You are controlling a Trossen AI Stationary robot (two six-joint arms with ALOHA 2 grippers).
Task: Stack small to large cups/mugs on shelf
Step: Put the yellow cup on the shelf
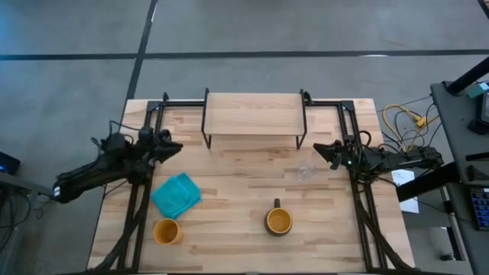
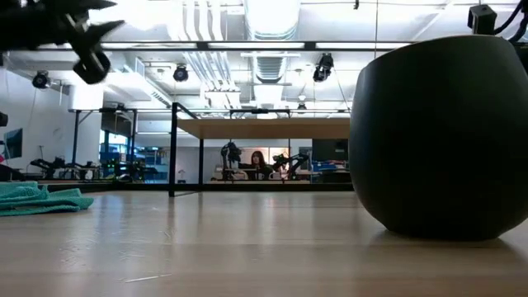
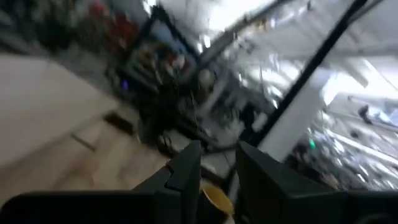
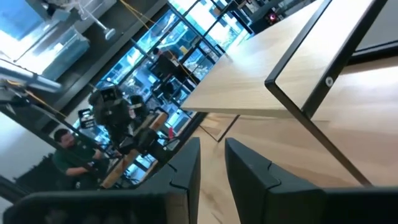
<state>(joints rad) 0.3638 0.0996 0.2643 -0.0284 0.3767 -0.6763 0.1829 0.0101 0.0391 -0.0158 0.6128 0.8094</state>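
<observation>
Both pincers hang unladen over the tabletop. On the right gripper the fingers stand a narrow gap apart with nothing between them, near the right edge and just off the right end of the shelf. On the left gripper the fingers are parted the same way and just as bare, near the left edge, level with the shelf's front.

All three vessels sit off the shelf, which stands at the far edge with a bare board. Nearest the right gripper is the clear glass, toward the right side, in front of the shelf. It is faint from above, so its exact outline is uncertain. It looks light, smooth and breakable, and I would pinch it gently across the wall, low and level. Close to the near edge, about midway, stands the dark mug, handle pointing toward the shelf. It is probably the heaviest and stiffest of the three, best taken across the rim or body rather than by the handle. Toward the near left corner is the yellow-orange cup, just in front of the teal cloth. It is handleless and probably slick, so a rim pinch suits it.

Each arm reaches inward from its own side edge, forearm low and nearly level, gripper pointed toward the middle of the tabletop.
</observation>
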